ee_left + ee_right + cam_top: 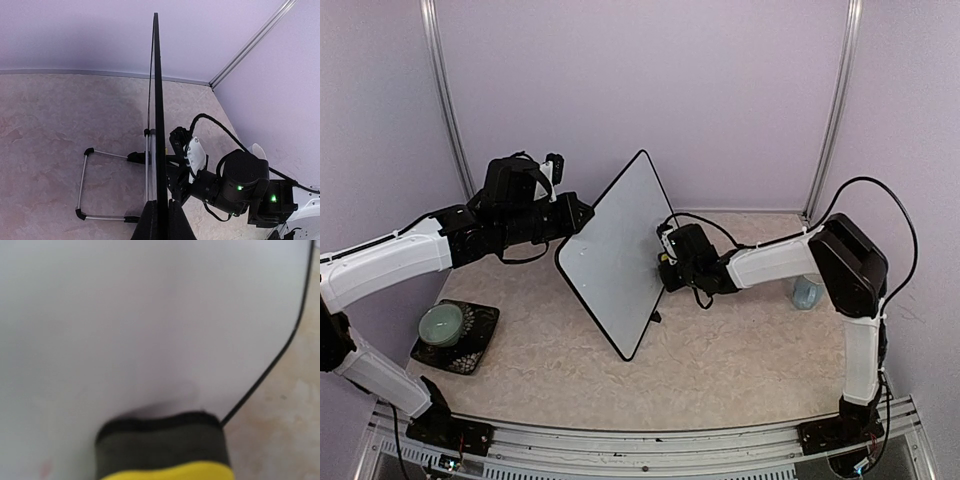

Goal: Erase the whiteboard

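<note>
Whiteboard (615, 255) on edge near the middle of the worktop (740, 365), close to upright, white face turned toward the right edge. Thin black frame all round, with rounded corners. Face plain white in the top view, with faint pink and purplish marks in the right wrist view.

Left claw (572, 222) clamped shut on the whiteboard at its left edge, reaching in from the left side of the worktop. From the left wrist view, whiteboard edge-on as a dark line straight up the picture, with one of the fingers (176, 224) on each side of the frame at the bottom.

Wire stand (81, 184) behind the whiteboard on the back side, lying on the worktop, with black feet at its corners.

Right claw (663, 265) up against the white face, near its right edge, closed on the eraser (165, 450). Eraser dark on the working side and yellow behind, dark side pressed to the whiteboard. Close to the lower corner of the frame in the right wrist view, with bare worktop showing past that corner. Claw's own fingers out of sight in that view, hidden below the eraser.

Near the left edge of the worktop, toward the near corner: pale green dish (442, 322) on a black mat (472, 345), well apart from the whiteboard.

Near the right edge, behind the right arm: pale blue cup (807, 292), partly hidden.
</note>
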